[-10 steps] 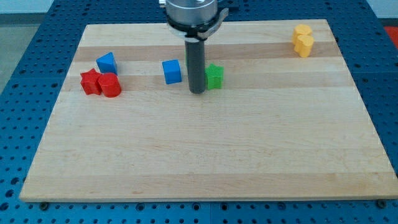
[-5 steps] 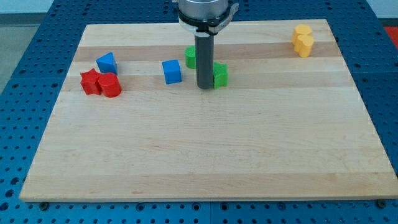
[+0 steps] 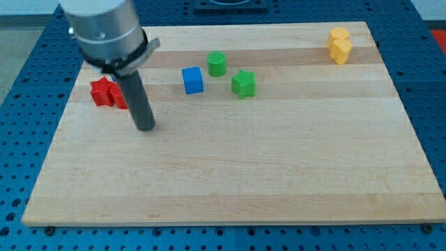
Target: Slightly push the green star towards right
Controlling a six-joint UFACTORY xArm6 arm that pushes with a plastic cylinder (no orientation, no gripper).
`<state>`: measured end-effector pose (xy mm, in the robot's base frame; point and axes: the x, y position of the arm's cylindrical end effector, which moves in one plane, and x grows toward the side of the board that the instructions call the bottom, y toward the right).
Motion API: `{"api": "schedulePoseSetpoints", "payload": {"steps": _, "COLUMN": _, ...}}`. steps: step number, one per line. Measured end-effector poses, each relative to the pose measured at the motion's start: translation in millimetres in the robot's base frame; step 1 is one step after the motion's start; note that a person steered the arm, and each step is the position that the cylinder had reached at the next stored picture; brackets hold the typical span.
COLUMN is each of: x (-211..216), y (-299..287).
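The green star (image 3: 243, 84) lies on the wooden board in the upper middle of the view. A green cylinder (image 3: 217, 63) stands just up and left of it, apart from it. A blue cube (image 3: 192, 80) sits to the star's left. My tip (image 3: 145, 127) rests on the board well to the left of the star, below and right of the red blocks, touching no block.
A red star (image 3: 102, 91) and another red block (image 3: 120, 96), partly hidden by the rod, sit at the left. Two yellow blocks (image 3: 339, 45) stand at the top right. The board's edges (image 3: 230, 222) border a blue pegboard table.
My tip has left the green star's left side and swung far to the left, near the red blocks. The star sits slightly right of where it was. The rod now hides the blue block at left.
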<state>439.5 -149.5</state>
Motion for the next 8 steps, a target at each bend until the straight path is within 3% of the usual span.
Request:
{"api": "schedulePoseSetpoints", "payload": {"steps": 1, "x": -48, "y": 8}}
{"api": "schedulePoseSetpoints", "payload": {"steps": 5, "x": -68, "y": 8}}
{"api": "schedulePoseSetpoints", "payload": {"steps": 7, "x": -156, "y": 8}}
{"api": "schedulePoseSetpoints", "payload": {"steps": 8, "x": -150, "y": 29}}
